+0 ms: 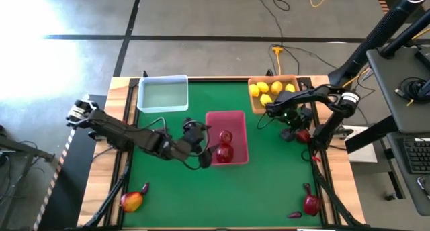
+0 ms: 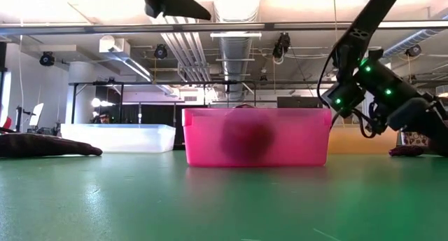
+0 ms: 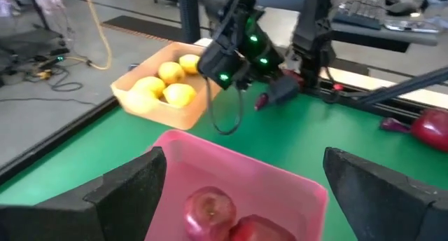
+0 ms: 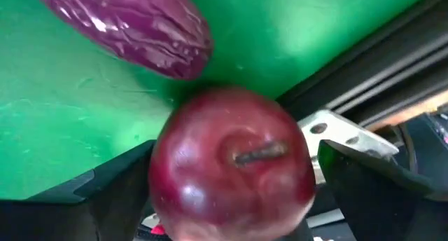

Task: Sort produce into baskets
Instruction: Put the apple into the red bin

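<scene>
Right up against your right wrist camera sits a red apple (image 4: 234,174), stem facing the lens, between the right pincer's (image 4: 231,199) two dark fingers; they flank it closely, but you cannot tell whether they actually grip it. A maroon piece (image 4: 129,27) lies on the green worktop (image 4: 63,115) just beyond the apple. From above, your right pincer (image 1: 300,133) is low at the worktop's right edge, just below the tan tray (image 1: 255,103) that holds the lemons (image 1: 265,90).

Your left pincer (image 1: 209,148) hangs at the left rim of the pink tray (image 1: 236,117), with its fingers spread apart and nothing between them. Two red fruits (image 1: 225,145) lie in that tray, close together toward its near end. The blue tray (image 1: 162,95) sits at the far left of the worktop, well apart from the pink one.

Near the front left corner you have a red-yellow fruit (image 1: 132,202) with a small maroon piece (image 1: 145,187) just beside it. At the front right corner sits another red fruit (image 1: 311,203), with two maroon pieces (image 1: 294,214) near it.
</scene>
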Tool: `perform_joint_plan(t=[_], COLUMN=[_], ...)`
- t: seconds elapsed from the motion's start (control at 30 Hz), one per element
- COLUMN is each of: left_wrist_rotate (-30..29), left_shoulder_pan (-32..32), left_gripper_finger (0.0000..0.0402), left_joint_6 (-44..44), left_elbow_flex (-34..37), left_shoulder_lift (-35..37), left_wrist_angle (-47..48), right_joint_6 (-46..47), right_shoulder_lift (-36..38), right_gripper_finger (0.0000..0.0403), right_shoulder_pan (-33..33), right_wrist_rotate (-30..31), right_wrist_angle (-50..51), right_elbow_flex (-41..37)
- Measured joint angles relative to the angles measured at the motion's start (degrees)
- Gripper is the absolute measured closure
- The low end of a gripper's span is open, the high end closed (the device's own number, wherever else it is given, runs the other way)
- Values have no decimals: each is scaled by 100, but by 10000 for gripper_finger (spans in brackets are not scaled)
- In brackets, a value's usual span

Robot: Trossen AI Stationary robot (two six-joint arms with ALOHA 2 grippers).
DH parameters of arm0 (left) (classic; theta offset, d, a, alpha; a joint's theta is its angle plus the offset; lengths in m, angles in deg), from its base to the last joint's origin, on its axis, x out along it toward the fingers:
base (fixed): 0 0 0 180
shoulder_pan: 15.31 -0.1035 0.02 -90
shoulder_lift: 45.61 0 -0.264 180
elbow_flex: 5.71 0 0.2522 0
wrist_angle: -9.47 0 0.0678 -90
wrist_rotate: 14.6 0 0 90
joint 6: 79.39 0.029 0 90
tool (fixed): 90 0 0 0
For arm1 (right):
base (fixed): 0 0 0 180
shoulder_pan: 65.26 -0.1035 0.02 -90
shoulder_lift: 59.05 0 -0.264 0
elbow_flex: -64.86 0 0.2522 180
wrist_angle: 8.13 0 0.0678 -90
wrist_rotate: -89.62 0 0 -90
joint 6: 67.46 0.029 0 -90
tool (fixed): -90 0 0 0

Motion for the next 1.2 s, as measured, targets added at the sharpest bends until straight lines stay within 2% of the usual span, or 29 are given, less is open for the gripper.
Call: perform_joint_plan(t=[0.1, 0.3, 0.37, 0.47, 0.57, 0.7, 0.83, 1.0, 1.1, 1.2], left_wrist_rotate=[-98, -367, -327, 310, 674, 813, 981, 976, 978, 981], left_shoulder_pan=[0, 24, 24, -58, -163, -199, -231, -276, -299, -299], left_gripper_finger=[35, 35, 35, 35, 35, 35, 35, 35, 35, 35], left_joint_6=[-2, -214, -417, -835, -1233, -1258, -1280, -1204, -1196, -1406], left_elbow_flex=[4, 4, 7, 7, 81, 288, 520, 704, 860, 998], left_shoulder_lift=[98, 613, 899, 1291, 1526, 1695, 1825, 1852, 1828, 1822], left_wrist_angle=[185, 1143, 1647, 2644, 3551, 3856, 3631, 2946, 2444, 2261], right_joint_6=[-132, -64, -4, 168, 446, 257, -794, -1838, -1952, -2086], right_shoulder_lift=[-39, 163, 383, 855, 1347, 1950, 2266, 2172, 1868, 1433], right_gripper_finger=[49, 133, 134, 134, 134, 117, 114, 133, 134, 123], right_shoulder_pan=[-4, -195, -404, -840, -1355, -2070, -2506, -2557, -2401, -2257], right_wrist_rotate=[-40, -220, -215, -195, -326, -455, -395, -103, 16, 61], right_wrist_angle=[-68, 26, 438, 787, 584, -949, -2608, -4689, -5771, -6412], right_elbow_flex=[-15, 226, 490, 1017, 1585, 2096, 2283, 2071, 1677, 1287])
